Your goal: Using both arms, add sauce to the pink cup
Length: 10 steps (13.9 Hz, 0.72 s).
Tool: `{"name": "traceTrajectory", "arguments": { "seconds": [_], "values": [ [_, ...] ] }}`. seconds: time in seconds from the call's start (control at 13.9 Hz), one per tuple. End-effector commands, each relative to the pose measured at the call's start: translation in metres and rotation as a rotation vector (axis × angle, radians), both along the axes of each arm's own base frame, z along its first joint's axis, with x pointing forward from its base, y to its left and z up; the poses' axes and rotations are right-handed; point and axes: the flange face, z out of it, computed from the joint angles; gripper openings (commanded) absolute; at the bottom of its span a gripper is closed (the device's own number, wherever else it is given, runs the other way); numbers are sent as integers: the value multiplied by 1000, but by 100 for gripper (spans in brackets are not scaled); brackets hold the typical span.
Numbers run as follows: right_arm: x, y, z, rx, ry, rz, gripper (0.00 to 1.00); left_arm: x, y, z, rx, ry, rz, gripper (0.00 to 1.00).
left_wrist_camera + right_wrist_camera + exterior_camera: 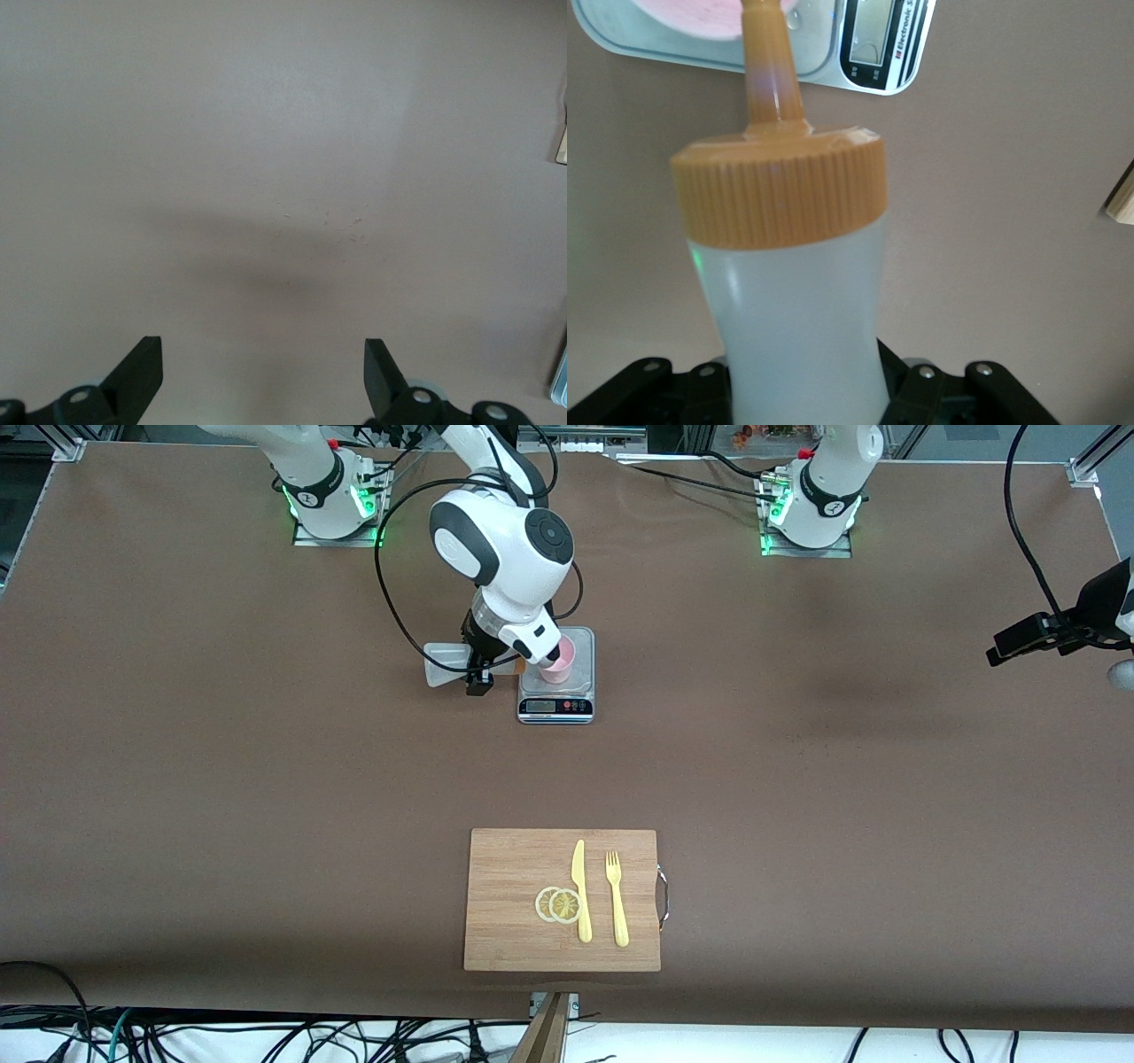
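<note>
My right gripper point(478, 671) is shut on the sauce bottle point(446, 664), a whitish squeeze bottle held tipped on its side. In the right wrist view the bottle point(799, 328) fills the space between my fingers, and its orange cap point(780, 190) and nozzle point(769, 71) point at the pink cup point(700, 13). The pink cup point(561, 661) stands on a small kitchen scale point(555, 707), partly hidden by my right wrist. My left gripper point(1005, 648) is open and empty over bare table at the left arm's end, where the arm waits; its fingers point(142, 367) stand wide apart.
A wooden cutting board point(509, 868) lies nearer to the front camera than the scale. On it lie a yellow plastic knife point(580, 890), a yellow fork point(617, 899) and two lemon slices point(558, 904). Brown table surface surrounds everything.
</note>
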Motion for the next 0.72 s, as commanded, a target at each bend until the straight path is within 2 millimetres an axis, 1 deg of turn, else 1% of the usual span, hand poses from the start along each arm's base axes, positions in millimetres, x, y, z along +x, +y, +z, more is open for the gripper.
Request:
{"name": "traceTrajectory", "arguments": {
  "seconds": [0.0, 0.14, 0.29, 0.43, 0.65],
  "values": [
    [-5, 9, 6, -43, -35, -3, 0, -3, -3, 0, -33, 3, 0, 100],
    [-12, 15, 2, -63, -38, -15, 0, -3, -3, -1, -34, 8, 0, 100],
    [-11, 17, 3, -89, -47, -16, 0, -4, -4, -1, -34, 10, -2, 100],
    [-16, 25, 2, -104, -44, -8, 0, -4, -4, -1, -34, 10, -2, 100],
    [-15, 24, 1, -110, -42, -12, 0, -3, -6, -1, -34, 10, -7, 100]
  ]
}}
